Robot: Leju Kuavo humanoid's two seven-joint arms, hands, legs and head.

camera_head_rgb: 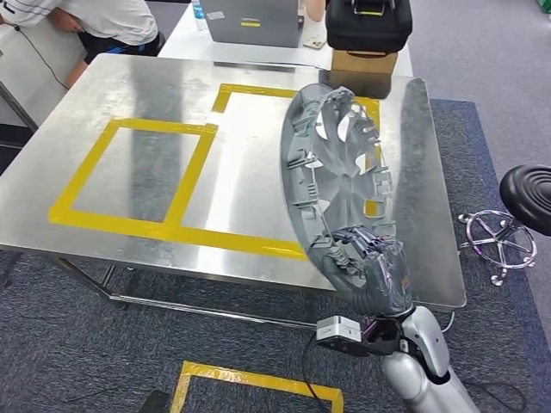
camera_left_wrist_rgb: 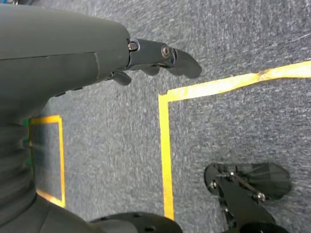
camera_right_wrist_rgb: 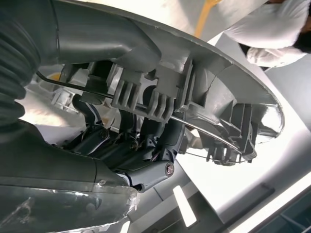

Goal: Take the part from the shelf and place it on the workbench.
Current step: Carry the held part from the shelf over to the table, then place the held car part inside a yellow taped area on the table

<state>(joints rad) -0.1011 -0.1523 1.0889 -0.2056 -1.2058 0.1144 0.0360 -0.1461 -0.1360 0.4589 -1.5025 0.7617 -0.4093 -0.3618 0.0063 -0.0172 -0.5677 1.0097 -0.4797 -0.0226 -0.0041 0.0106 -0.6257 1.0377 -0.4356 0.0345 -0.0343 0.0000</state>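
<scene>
A large grey round wheel cover (camera_head_rgb: pixel 337 176), the part, stands almost on edge above the right half of the metal workbench (camera_head_rgb: pixel 195 189), its ribbed inner side toward me. My right hand (camera_head_rgb: pixel 374 275) grips its lower rim from below, near the bench's front edge. Close up, the dark fingers (camera_right_wrist_rgb: pixel 146 155) wrap the rim and clips of the wheel cover (camera_right_wrist_rgb: pixel 205 92). My left hand (camera_left_wrist_rgb: pixel 157 60) hangs over the carpet, fingers stretched out, holding nothing.
Yellow tape marks rectangles (camera_head_rgb: pixel 139 176) on the bench top. A black case on a cardboard box (camera_head_rgb: pixel 365 39) and a laptop (camera_head_rgb: pixel 253 21) sit behind it, a person (camera_head_rgb: pixel 97 21) at the far left. A black stool (camera_head_rgb: pixel 526 202) stands right. Yellow tape (camera_left_wrist_rgb: pixel 165 145) lines the floor.
</scene>
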